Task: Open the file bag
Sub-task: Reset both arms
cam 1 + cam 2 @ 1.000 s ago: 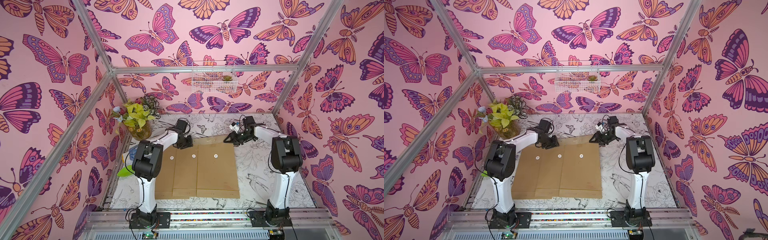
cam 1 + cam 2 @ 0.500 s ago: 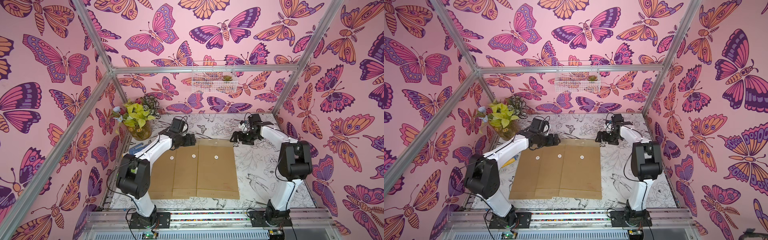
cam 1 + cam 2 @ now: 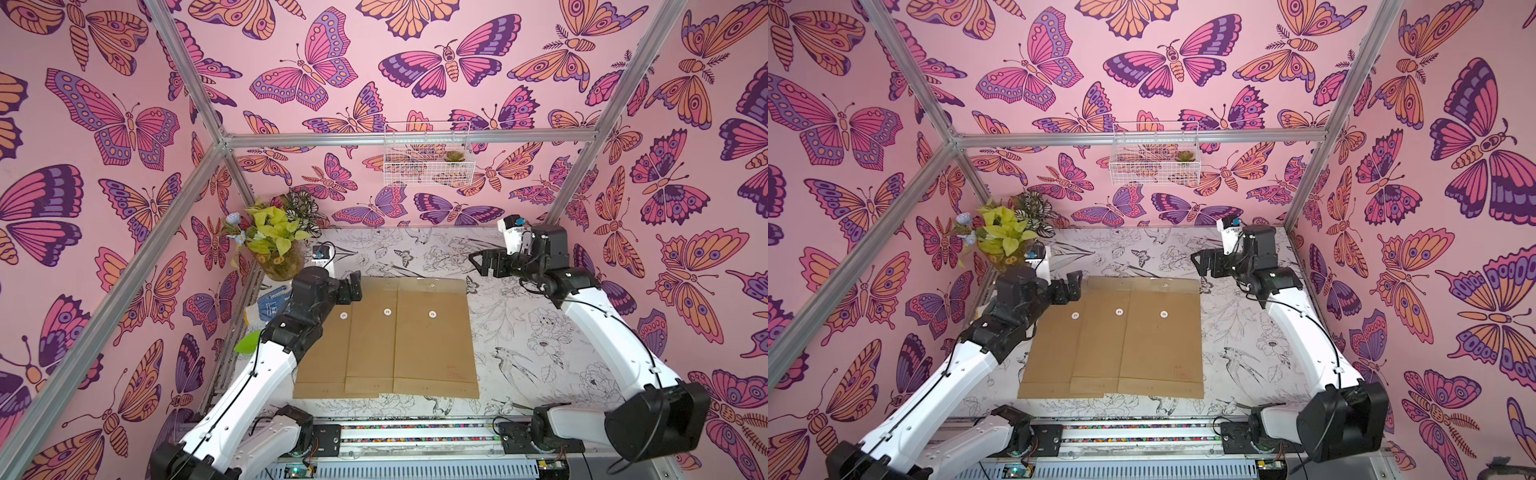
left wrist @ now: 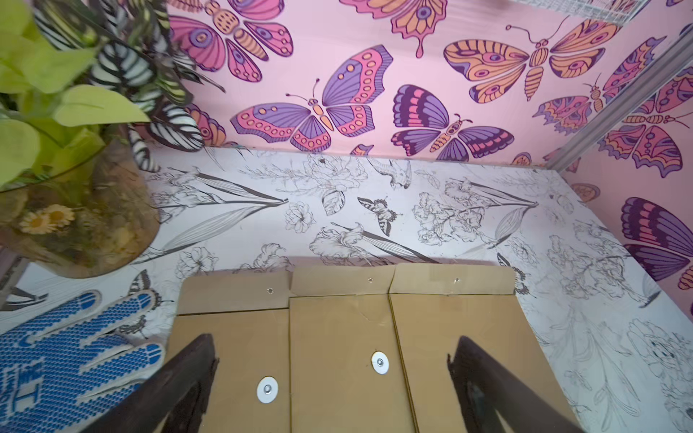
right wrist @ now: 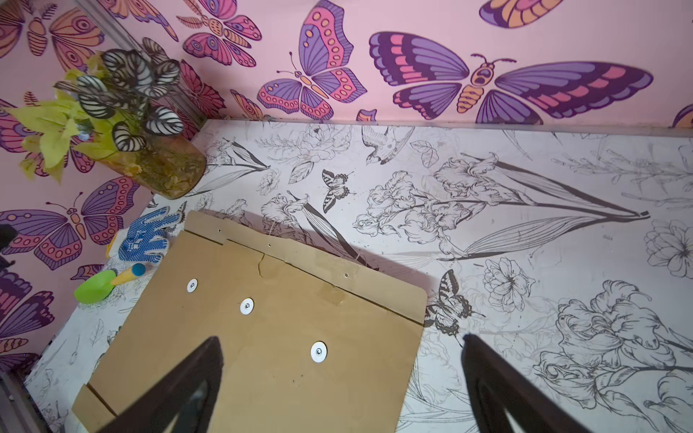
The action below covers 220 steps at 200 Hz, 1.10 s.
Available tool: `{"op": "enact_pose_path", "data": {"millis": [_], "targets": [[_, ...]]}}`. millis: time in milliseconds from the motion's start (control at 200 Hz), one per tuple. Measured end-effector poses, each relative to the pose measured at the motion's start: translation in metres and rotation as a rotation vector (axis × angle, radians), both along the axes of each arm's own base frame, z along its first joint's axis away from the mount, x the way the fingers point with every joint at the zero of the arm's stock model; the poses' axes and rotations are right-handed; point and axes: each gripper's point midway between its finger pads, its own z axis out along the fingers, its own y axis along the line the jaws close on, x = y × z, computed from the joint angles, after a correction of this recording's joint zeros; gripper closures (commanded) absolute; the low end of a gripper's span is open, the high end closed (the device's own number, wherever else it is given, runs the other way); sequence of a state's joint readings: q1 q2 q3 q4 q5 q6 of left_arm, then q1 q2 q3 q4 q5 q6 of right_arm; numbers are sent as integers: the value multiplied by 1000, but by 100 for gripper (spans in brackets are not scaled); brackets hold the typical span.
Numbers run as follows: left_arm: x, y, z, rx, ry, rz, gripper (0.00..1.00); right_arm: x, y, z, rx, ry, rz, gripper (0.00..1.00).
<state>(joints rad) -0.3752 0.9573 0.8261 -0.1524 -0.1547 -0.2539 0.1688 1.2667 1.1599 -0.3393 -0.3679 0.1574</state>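
Three overlapping brown file bags, frame centre, flaps laid open; left pincer and right pincer apart, empty.

Three overlapping file bags lie flat (flaps back), left tool at their corner, right tool aside.

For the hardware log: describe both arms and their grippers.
Left arm and right arm: white tubular links, bulky black joints, thin black cables along the links. Left gripper and right gripper are black, with flat, tapering dark fingers.
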Motion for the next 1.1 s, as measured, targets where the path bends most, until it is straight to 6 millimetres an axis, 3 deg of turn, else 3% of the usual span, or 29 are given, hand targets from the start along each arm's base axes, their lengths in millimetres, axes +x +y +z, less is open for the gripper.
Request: {"op": "enact_pose_path", "data": {"millis": [150,396,511,631,751,1102], "targets": [[-11,16,-9,30,-135,42,1,-12,-4,3,15,-108,-11,0],[-17,30,-64,148,-172,74,1,-6,-26,-26,-30,-123,-145,0],[-14,46,-87,185,-153,141,1,-5,-50,-45,-83,-120,-274,1],[-9,63,-116,240,-74,198,1,-11,-89,-62,-130,-147,-483,0],[-2,68,-117,284,-85,218,1,-9,-114,-75,-171,-211,-580,0],[6,100,-137,356,-77,298,1,6,-135,-124,-292,-163,-620,0]]}}
